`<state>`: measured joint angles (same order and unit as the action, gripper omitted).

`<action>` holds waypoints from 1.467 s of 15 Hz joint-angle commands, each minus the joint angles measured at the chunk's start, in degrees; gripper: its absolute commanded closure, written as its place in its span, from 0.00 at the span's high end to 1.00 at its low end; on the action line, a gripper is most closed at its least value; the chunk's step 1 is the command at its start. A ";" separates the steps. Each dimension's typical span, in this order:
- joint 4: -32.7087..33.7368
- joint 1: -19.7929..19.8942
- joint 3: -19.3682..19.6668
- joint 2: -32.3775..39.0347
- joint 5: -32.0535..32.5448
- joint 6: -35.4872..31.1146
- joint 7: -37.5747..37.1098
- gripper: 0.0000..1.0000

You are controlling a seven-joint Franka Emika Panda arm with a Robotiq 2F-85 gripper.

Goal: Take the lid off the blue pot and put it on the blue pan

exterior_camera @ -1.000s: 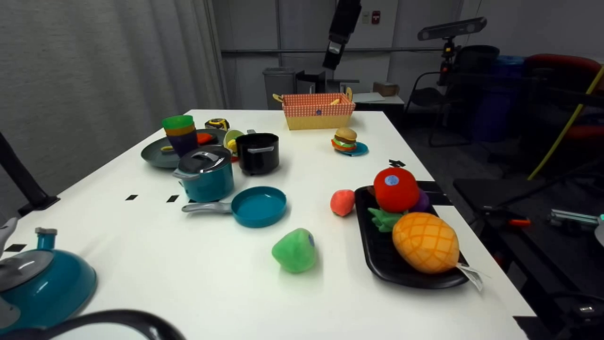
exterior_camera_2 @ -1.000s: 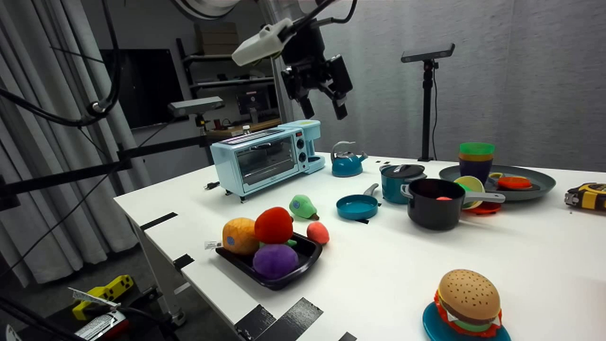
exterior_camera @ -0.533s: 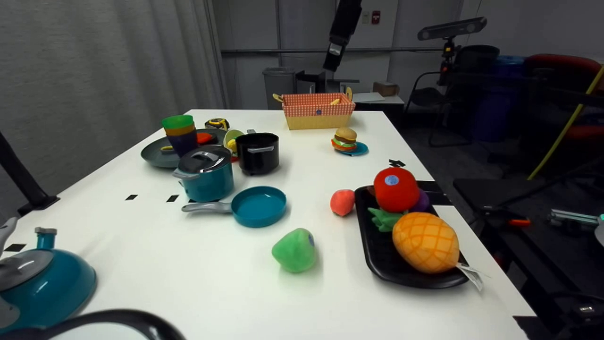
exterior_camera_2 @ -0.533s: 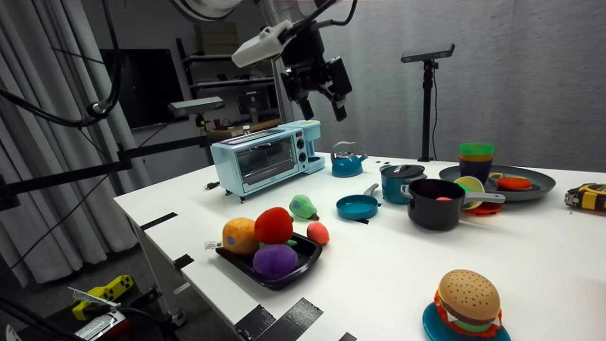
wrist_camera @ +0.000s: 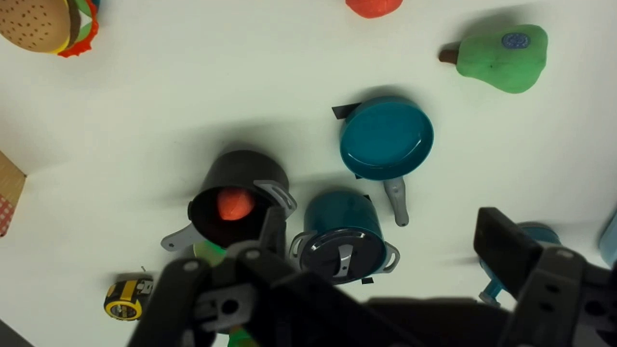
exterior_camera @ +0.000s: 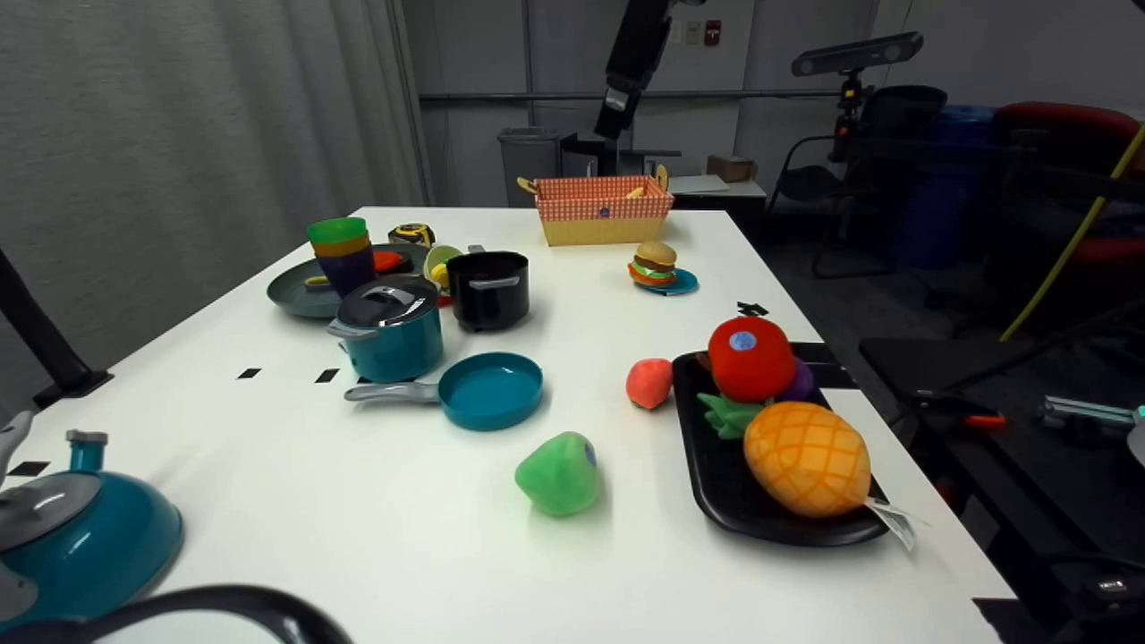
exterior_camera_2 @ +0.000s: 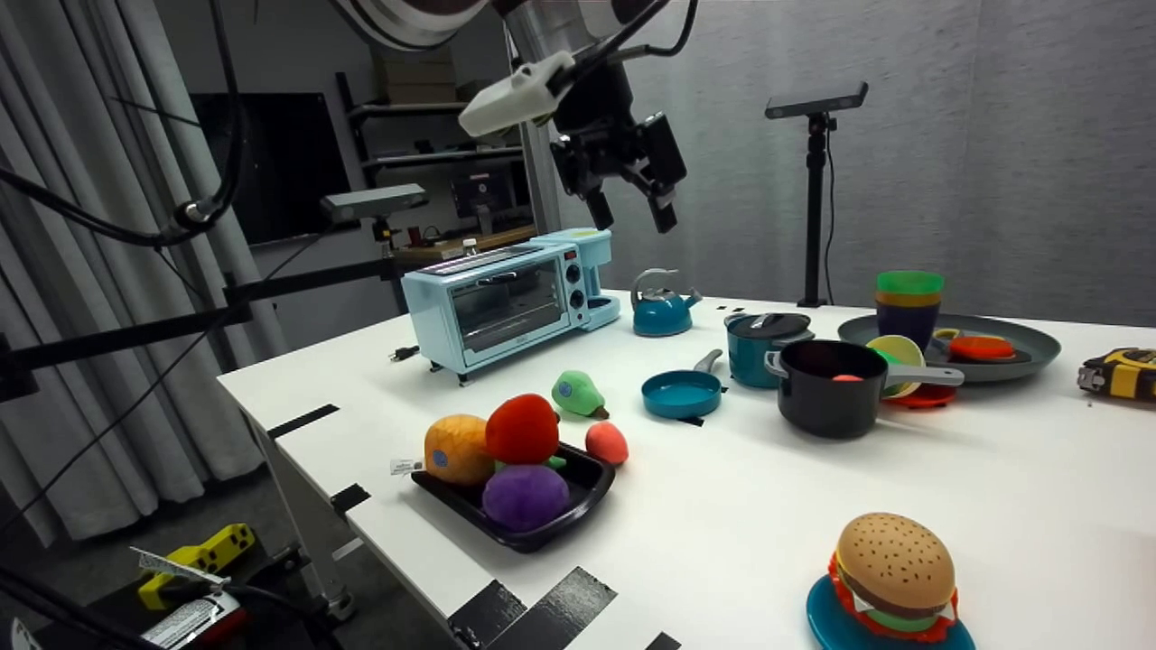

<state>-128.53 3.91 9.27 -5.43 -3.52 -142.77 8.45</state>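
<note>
The dark round lid [exterior_camera: 394,300] with a grey handle sits on the small teal-blue pot [exterior_camera: 402,351]; the lid [exterior_camera_2: 768,327] and pot [exterior_camera_2: 751,363] also show in an exterior view. In the wrist view the lid [wrist_camera: 320,255] and pot [wrist_camera: 340,212] are below my gripper, nearer its left finger. The shallow teal pan [exterior_camera: 490,391] with a grey handle stands beside the pot, also in an exterior view [exterior_camera_2: 682,395] and the wrist view [wrist_camera: 388,137]. My gripper [exterior_camera_2: 632,217] is open and empty, high above the table; its fingers [wrist_camera: 385,233] are wide apart in the wrist view.
A black pot [exterior_camera_2: 829,402] with a red item inside stands close to the teal pot. A kettle [exterior_camera_2: 662,314], toaster oven [exterior_camera_2: 510,307], large plate [exterior_camera_2: 1030,350] with stacked cups [exterior_camera_2: 908,316], green pear [exterior_camera_2: 578,394] and black tray [exterior_camera_2: 578,506] with plush food are around.
In the last half second my gripper has shifted a little to the right and slightly down in an exterior view. The lid, pot and pan have not moved.
</note>
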 commanded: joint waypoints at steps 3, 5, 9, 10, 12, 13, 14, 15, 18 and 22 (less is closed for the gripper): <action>6.95 0.69 -1.26 9.35 -3.03 -4.74 -0.16 1.00; 9.33 0.82 -1.84 11.89 -3.61 -5.37 -0.40 1.00; 14.10 0.89 -3.32 15.40 -4.73 -4.12 -0.84 1.00; 14.90 1.05 -3.81 15.66 -5.42 -3.37 -0.16 1.00; 12.37 0.93 -3.79 14.28 -3.71 -4.57 -1.08 1.00; 12.92 0.91 -4.00 14.66 -3.88 -4.57 -1.08 1.00; 13.20 0.91 -4.08 14.88 -3.93 -4.56 -1.09 1.00; 13.36 0.94 -4.09 15.00 -3.93 -4.56 -1.09 1.00; 13.04 0.85 -3.84 15.25 -2.98 -5.52 -1.52 1.00; 14.55 0.84 -3.19 19.32 -1.41 -7.74 -4.17 1.00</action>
<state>-115.43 4.06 6.19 10.59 -6.86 -147.86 7.36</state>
